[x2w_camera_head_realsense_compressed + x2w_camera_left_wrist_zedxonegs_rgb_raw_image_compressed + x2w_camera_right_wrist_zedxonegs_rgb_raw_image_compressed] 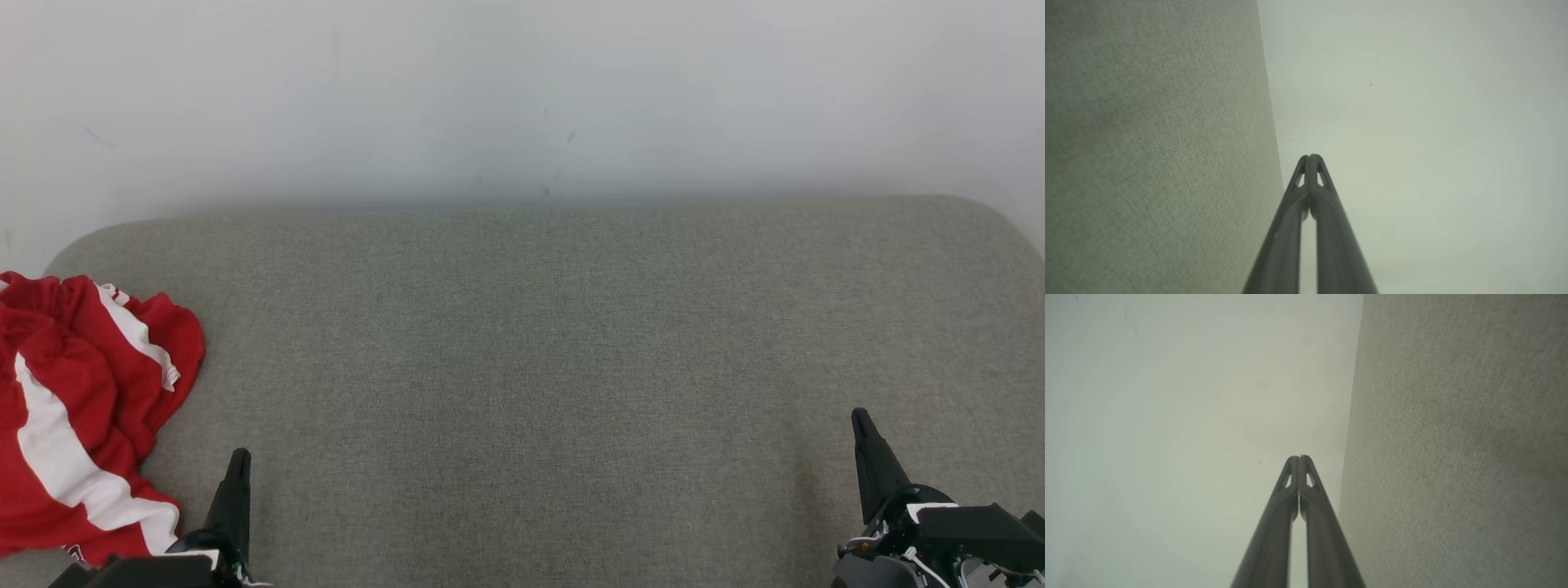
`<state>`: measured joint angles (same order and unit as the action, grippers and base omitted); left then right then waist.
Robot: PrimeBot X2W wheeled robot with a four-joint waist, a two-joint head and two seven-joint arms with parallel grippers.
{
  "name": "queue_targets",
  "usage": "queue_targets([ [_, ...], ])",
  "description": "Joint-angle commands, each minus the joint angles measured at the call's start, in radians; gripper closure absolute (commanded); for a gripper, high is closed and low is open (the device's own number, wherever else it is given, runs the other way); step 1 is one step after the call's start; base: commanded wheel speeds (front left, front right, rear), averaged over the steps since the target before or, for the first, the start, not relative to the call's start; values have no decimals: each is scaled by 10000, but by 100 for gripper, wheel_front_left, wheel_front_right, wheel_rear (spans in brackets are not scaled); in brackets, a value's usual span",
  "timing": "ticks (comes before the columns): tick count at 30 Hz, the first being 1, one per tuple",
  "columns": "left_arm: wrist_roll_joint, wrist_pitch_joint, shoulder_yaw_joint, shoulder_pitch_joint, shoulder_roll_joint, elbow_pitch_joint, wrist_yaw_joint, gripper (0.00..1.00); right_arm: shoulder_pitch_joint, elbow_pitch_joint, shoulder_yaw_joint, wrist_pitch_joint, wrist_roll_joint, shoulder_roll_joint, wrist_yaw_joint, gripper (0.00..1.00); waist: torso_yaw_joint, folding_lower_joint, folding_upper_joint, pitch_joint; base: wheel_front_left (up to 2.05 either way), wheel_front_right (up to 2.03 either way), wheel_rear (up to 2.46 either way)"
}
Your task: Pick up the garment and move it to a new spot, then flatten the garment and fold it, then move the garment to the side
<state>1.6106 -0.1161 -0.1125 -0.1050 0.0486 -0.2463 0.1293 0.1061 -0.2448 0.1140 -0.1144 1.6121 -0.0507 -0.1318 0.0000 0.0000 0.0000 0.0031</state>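
Red fabric garment with broad white stripes (82, 384) is sitting in a crumpled heap at the far left edge of the grey woven-fabric counter (531, 367), partly cut off by the head view's left side, so I can't tell how much more of it there is. The heap's long axis runs roughly near-to-far along that left edge. The left pincer (238, 465) is just beside the garment's near corner, with the cloth lying to its left and a bit ahead. It's clearly the closer arm, since the right pincer (862, 423) is way over on the other side, well apart from the cloth. Both pincers are fully closed with fingers pressed together and nothing in them, which the left wrist view (1309, 158) and right wrist view (1298, 458) show nicely against the pale wall (522, 98). My guess is the pick-up hasn't started yet, and the left arm needs to open and swing leftward onto the heap.
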Motion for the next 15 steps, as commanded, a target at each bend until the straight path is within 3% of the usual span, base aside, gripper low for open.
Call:
queue_targets([
  [1,48,10,-24,-94,33,25,28,100,63,4,9,-23,18,15,22,100,0,0,0,0,0,0,0],
  [15,48,10,-26,-94,34,25,28,100,63,4,7,-23,18,15,22,100,0,0,0,0,0,0,0],
])
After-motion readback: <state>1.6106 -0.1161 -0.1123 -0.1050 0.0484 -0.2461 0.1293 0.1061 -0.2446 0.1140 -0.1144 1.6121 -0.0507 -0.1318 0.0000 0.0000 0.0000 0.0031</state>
